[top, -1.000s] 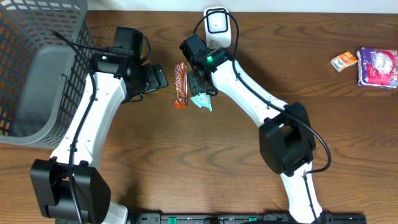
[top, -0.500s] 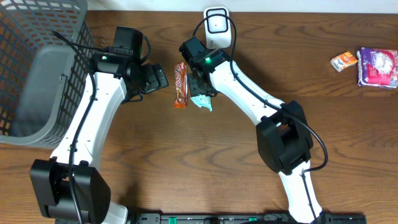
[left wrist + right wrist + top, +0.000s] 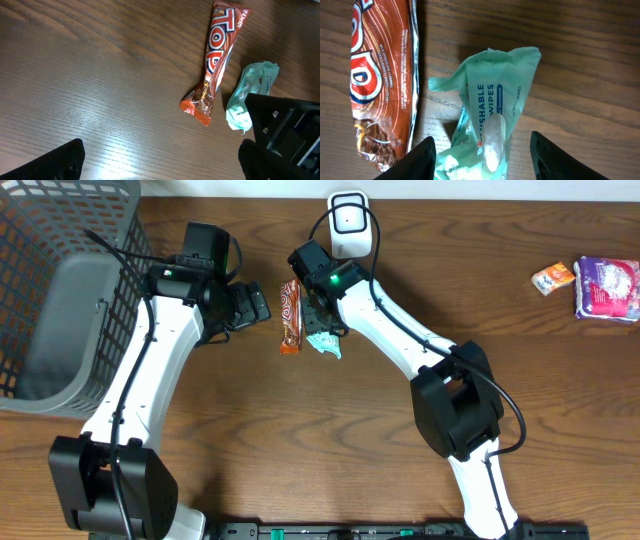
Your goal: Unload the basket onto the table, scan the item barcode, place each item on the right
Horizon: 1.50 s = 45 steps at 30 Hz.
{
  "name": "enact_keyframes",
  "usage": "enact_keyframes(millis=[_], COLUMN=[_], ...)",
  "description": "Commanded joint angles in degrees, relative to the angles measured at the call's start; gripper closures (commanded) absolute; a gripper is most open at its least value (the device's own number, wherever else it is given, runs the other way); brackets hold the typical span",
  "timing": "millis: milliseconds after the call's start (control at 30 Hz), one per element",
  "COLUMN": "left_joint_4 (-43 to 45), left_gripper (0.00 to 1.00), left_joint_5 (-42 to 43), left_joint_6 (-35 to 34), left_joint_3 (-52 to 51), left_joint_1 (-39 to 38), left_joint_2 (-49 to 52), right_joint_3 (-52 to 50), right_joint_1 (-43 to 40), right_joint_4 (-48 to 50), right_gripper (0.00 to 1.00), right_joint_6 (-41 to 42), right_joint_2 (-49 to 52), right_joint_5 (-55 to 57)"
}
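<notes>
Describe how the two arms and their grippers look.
The left arm and right arm have white tube-like links, bulky black joint housings and thin black cables looping alongside. A small green light glows near each wrist. The left gripper and right gripper are black, with blunt dark fingers.

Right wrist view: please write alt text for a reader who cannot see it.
A mint-green wipes packet lies on the wooden table, between the open fingertips of the right gripper. A brown and orange snack bar lies beside it, at the left edge.
</notes>
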Motion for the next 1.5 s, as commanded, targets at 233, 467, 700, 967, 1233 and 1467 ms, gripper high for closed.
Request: enact_keyframes(millis=[233,467,700,967,1233,1467], left_joint_4=[-0.13,-0.15,-0.13,-0.13,-0.13,-0.13], left_gripper=[0.02,0.02,0.02,0.02,0.02,0.02], left_joint_5=[-0.72,-0.72,-0.72,-0.72,-0.72,-0.72], left_joint_6=[-0.09,-0.07,-0.07,-0.07,-0.07,-0.07], left_joint_3=[0.5,0.5,0.5,0.5,0.5,0.5], left_joint_1=[0.04,0.04,0.04,0.04,0.04,0.04], left_joint_2=[0.02,0.02,0.02,0.02,0.02,0.02], right_joint_3=[-4.85,-4.9,-4.87,-4.87,-4.87,-4.87], right_joint_1=[-0.57,-2.56,-4.7,-7.82,-10.8,-12.87], right_joint_4=[2.21,-1.68,-5.46,-10.64,-15.26,-18.16], right_gripper=[0.5,0.72,0.73,0.87,0.93,0.92], right_joint_6=[0.5,0.5,0.5,2.27,3.52,4.15], right_joint_2=[0.5,0.5,0.46,0.46,-0.09,-2.03], right_joint_5=[1.55,3.5,5.73,5.81,6.05,6.03])
